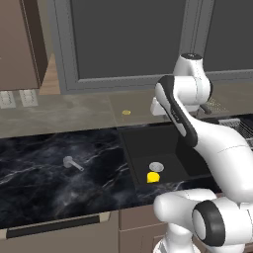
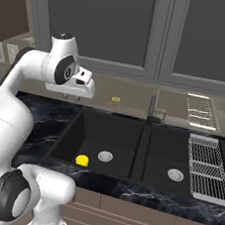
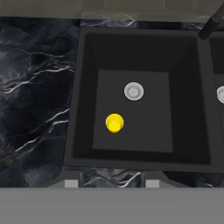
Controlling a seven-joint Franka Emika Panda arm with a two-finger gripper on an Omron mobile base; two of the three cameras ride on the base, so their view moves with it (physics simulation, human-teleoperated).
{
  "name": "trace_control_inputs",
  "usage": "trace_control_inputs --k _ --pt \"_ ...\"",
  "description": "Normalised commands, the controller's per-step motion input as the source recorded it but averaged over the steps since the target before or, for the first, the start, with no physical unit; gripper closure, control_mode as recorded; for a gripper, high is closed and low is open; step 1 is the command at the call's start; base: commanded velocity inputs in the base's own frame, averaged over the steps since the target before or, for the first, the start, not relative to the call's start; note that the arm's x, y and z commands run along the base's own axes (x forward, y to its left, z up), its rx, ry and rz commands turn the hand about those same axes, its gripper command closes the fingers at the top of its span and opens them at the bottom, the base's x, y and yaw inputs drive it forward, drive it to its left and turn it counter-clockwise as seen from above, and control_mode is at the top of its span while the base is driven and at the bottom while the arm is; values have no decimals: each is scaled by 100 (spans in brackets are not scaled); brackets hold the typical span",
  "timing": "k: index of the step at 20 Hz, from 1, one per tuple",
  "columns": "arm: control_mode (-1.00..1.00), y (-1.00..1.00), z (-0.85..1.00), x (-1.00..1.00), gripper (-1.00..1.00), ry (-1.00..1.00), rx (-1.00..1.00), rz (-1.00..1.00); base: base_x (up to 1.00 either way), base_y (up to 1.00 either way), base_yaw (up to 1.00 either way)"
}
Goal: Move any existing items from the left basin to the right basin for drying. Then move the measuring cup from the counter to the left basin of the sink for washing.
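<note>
Yellow lump [image 3: 114,123]: left basin [image 3: 151,129], presumably due out for drying.
Gripper [image 3: 111,183]: fingers apart, empty, likely for grasping.
Measuring cup [image 1: 68,161]: on table [image 1: 34,173], likely pending basin clearance.

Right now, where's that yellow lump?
In the hand view, the yellow lump sits on the left basin's floor, just below and left of its silver drain.

Bright yellow lump [image 3: 114,123] at the hand view's centre, on plain black basin [image 3: 151,131]; white-veined black counter [image 3: 35,96] at left.
</note>
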Motion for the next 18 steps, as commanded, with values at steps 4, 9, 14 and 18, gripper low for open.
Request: trace_control_inputs --k 4,9,14,18 --pt "-100 0 0 0 -100 0 0 0 0 0 0" --pt "-100 0 0 0 -100 0 0 0 0 0 0" --pt "-100 0 0 0 -100 0 0 0 0 0 0" --pt "-100 0 0 0 -100 0 0 0 0 0 0"
